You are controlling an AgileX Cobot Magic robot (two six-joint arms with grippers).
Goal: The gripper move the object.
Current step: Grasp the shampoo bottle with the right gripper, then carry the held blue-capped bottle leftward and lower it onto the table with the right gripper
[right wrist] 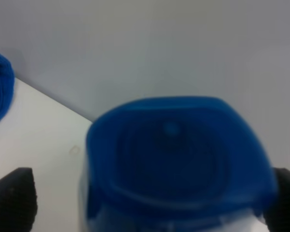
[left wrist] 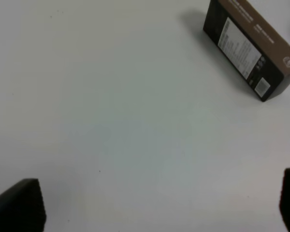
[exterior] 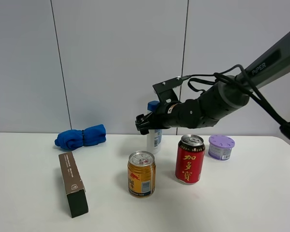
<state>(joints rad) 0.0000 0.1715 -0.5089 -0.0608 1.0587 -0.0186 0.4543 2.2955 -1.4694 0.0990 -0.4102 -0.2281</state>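
Nearest, a brown box (exterior: 73, 189) lies at the left of the white table (exterior: 29, 193), with a gold can (exterior: 141, 173) and a red can (exterior: 190, 159) to its right. Behind the cans the white bottle (exterior: 155, 137) stands upright, far middle. The right gripper (exterior: 144, 123) reaches in from the right, jaws spread wide on either side of the bottle's blue cap; whether they touch it cannot be told. The left gripper (left wrist: 162, 205) hangs over the table near the box, jaws wide apart, holding nothing.
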